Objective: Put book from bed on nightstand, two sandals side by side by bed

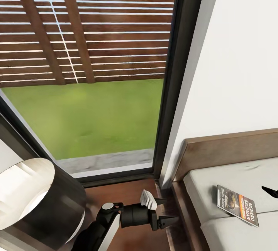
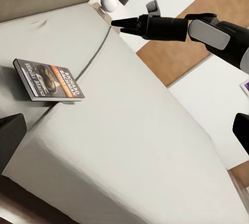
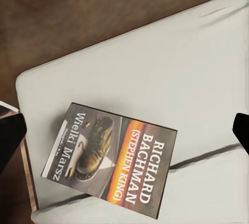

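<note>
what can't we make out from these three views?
- Right claw: head view cuts it at the right edge, leaving a dark tip; the left wrist view is too coarse to tell whether it is open or shut.
- Left claw: jaw gap not readable in the head view.
- Bed: cut by the right and bottom edges in the head view.
- Book: back cover faces down on the mattress.
</note>
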